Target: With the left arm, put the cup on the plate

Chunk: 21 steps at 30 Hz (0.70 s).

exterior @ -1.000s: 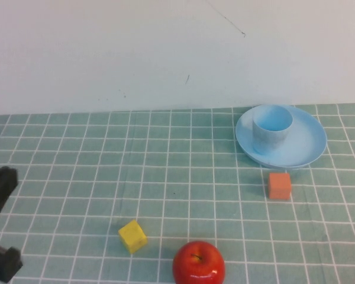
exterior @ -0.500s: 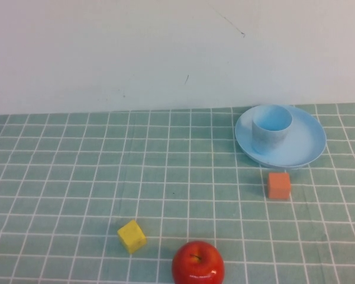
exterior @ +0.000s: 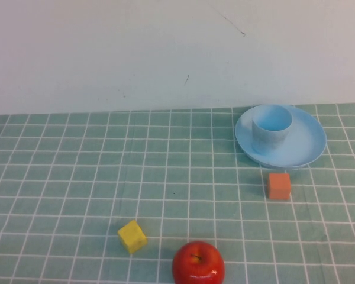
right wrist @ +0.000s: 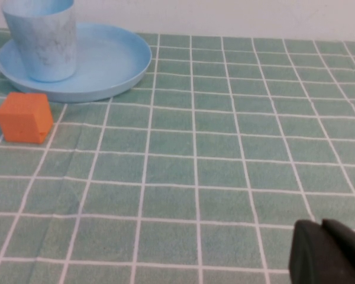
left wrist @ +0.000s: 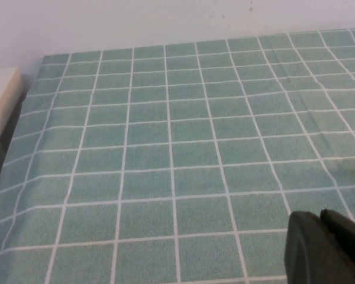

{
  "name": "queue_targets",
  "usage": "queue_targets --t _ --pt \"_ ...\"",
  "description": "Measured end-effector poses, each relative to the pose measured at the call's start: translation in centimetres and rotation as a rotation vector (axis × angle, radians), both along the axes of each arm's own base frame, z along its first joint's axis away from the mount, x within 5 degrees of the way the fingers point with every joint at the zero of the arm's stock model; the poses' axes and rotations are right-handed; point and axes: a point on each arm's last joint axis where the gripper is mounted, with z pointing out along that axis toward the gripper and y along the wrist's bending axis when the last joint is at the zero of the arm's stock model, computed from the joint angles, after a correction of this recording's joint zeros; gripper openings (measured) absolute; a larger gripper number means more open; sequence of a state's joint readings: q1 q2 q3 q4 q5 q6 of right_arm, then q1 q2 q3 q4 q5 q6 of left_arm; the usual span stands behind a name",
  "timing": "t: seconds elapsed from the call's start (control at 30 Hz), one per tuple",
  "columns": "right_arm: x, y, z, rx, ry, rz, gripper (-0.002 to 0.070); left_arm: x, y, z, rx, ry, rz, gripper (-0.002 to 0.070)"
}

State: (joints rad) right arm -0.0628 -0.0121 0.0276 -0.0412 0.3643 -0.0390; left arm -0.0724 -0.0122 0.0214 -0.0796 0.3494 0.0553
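The light blue cup point(exterior: 271, 128) stands upright on the light blue plate point(exterior: 305, 148) at the back right of the table. Both also show in the right wrist view, the cup point(right wrist: 41, 38) on the plate point(right wrist: 112, 62). Neither arm shows in the high view. My left gripper point(left wrist: 320, 223) is shut and empty over bare checked cloth, far from the cup. My right gripper point(right wrist: 322, 231) is shut and empty, low over the cloth, well away from the plate.
An orange cube point(exterior: 279, 185) lies just in front of the plate, also seen in the right wrist view point(right wrist: 25, 117). A yellow cube point(exterior: 132, 235) and a red apple point(exterior: 198, 263) lie near the front edge. A white wall backs the table.
The left arm, seen at the lower left edge one second ago, has drawn back out of the high view. The cup, plate and other objects have not moved.
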Motion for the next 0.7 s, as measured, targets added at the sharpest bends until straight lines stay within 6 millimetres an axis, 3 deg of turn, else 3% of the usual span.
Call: queue_targets --t 0.7 --pt "0.00 0.00 0.00 0.000 0.000 0.000 -0.0002 0.02 0.12 0.02 -0.047 0.002 0.029 -0.0001"
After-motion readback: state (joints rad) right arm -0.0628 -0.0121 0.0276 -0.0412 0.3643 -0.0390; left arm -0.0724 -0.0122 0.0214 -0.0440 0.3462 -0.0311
